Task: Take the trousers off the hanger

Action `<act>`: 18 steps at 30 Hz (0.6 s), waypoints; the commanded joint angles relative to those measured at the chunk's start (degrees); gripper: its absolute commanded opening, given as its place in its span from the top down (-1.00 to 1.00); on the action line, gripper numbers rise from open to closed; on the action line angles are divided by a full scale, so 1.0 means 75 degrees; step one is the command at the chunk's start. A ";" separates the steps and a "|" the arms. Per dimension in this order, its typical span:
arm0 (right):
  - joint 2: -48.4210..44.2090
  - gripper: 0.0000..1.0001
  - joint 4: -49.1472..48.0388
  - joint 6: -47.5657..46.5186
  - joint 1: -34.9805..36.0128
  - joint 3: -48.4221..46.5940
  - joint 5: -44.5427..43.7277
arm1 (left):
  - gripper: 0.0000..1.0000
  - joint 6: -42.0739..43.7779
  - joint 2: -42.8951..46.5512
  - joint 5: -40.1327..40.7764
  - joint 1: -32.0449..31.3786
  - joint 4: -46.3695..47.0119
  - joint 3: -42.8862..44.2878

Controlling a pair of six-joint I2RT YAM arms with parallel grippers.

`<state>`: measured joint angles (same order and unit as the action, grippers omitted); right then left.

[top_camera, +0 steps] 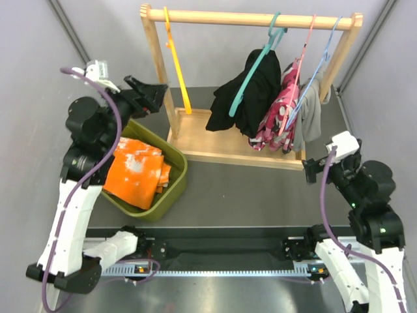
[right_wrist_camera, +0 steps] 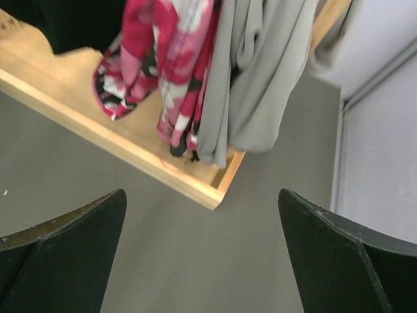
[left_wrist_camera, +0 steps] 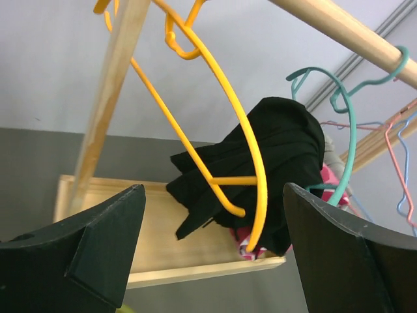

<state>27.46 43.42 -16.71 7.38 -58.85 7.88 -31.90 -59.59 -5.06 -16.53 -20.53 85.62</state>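
Both left end effector (left_wrist_camera: 214, 190) and right end effector (right_wrist_camera: 201, 194) gape empty over grey table (top_camera: 260, 190), pale walls (top_camera: 208, 59).

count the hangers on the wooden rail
4. Along the wooden rail, left to right: a bare yellow plastic hanger, a teal plastic hanger holding black clothing, a thin pink hanger holding pink patterned clothing, a thin blue hanger holding grey clothing. Clothes could hide another.

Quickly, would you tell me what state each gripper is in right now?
Left gripper: open, holding nothing.
Right gripper: open, holding nothing.
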 commanded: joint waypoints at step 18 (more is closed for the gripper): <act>0.0474 -0.99 -0.2086 0.0048 -0.2331 0.2738 0.3437 | -0.84 0.0996 -0.0444 -0.1915 -0.0372 -0.0379 0.1778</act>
<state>30.09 32.82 -14.41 -8.40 -38.24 28.82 -23.05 -59.68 -15.73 -17.76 -25.50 96.44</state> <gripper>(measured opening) 0.996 0.918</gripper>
